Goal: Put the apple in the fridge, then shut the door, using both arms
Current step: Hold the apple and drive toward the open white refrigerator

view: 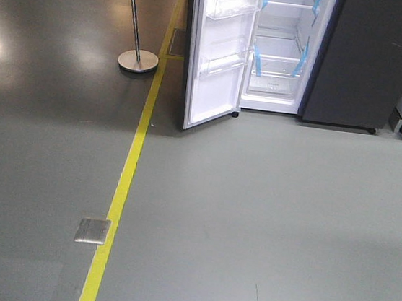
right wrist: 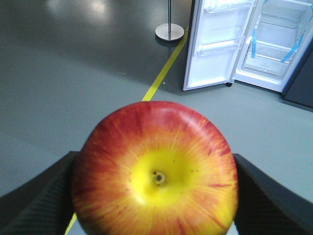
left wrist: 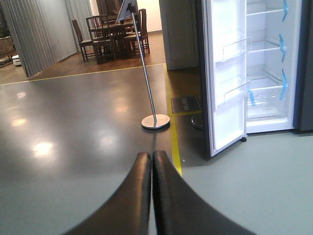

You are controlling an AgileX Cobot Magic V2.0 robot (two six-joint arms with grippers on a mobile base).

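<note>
A red and yellow apple [right wrist: 155,171] fills the right wrist view, clamped between the two dark fingers [right wrist: 34,200] of my right gripper [right wrist: 155,196], which is shut on it. My left gripper [left wrist: 151,159] is shut with nothing between its fingers, well above the floor. Ahead stands the fridge [view: 281,51] with white lining, clear shelves and blue tape strips; it also shows as the fridge [left wrist: 266,68] and the fridge [right wrist: 274,49]. The door [view: 216,50] is swung wide open to the left, its white inner face with clear bins showing, as on the door [left wrist: 225,78] and the door [right wrist: 215,44]. Both grippers are well short of the fridge.
A yellow floor line [view: 127,171] runs toward the fridge's left side. A metal pole on a round base [view: 137,60] stands left of the door. The fridge's other door, dark grey, is closed on the right. A small metal floor plate [view: 93,230] lies near the line.
</note>
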